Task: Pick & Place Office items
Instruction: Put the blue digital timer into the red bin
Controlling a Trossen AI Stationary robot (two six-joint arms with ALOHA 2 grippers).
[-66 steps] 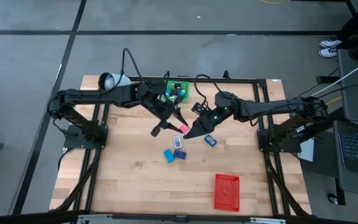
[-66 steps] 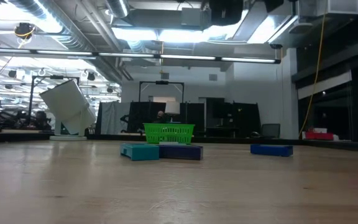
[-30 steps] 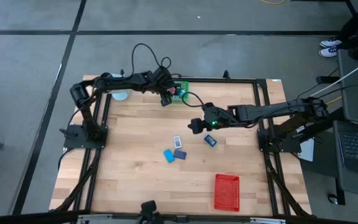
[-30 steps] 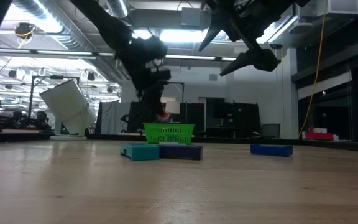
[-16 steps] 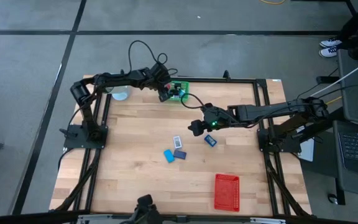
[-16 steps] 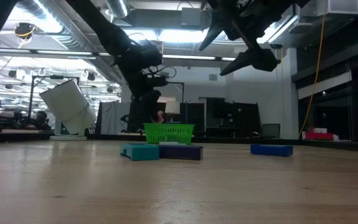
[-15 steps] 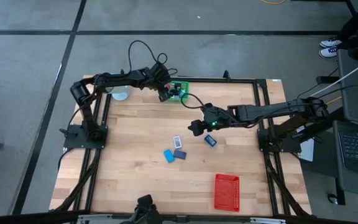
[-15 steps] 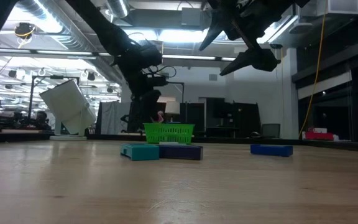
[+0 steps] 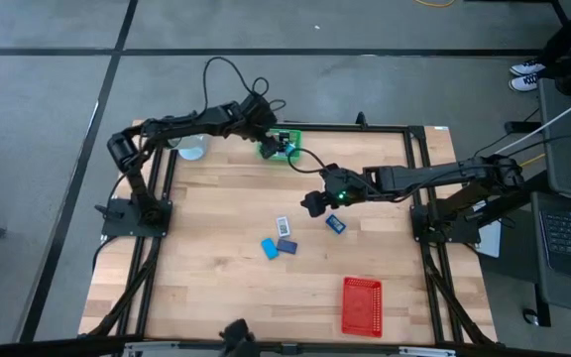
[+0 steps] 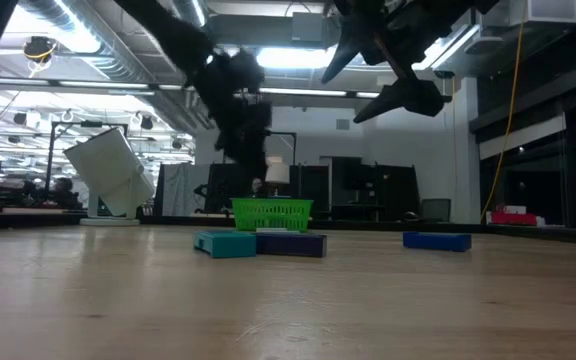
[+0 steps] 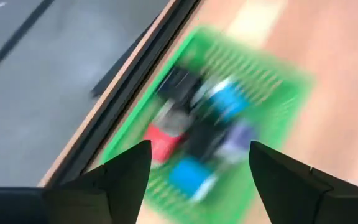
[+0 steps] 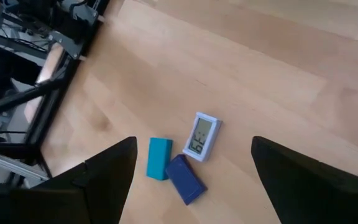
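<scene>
The green mesh tray (image 9: 285, 145) stands at the table's far edge. In the left wrist view several office items lie in the green tray (image 11: 272, 93), a red piece (image 11: 160, 140) and blue bits among them. My left gripper (image 9: 267, 151) (image 11: 197, 149) hangs open over the tray's left side. At mid-table lie a white-blue piece (image 9: 284, 225) (image 12: 202, 135), a light blue block (image 9: 270, 248) (image 12: 159, 158) and two dark blue blocks (image 9: 287, 245) (image 9: 335, 224). My right gripper (image 9: 310, 204) (image 12: 194, 143) hangs open above the table, right of the white-blue piece.
A red mesh tray (image 9: 362, 305) stands near the table's near-right corner. A white tub stands tilted on a stand at the far left corner. The black table frame (image 9: 409, 159) runs along the edges. Bare wood lies on the near left.
My left gripper has come down over the green tray and moved toward the far edge. The red piece seen just under it in the low view no longer shows there. My right arm has come down and shifted a little.
</scene>
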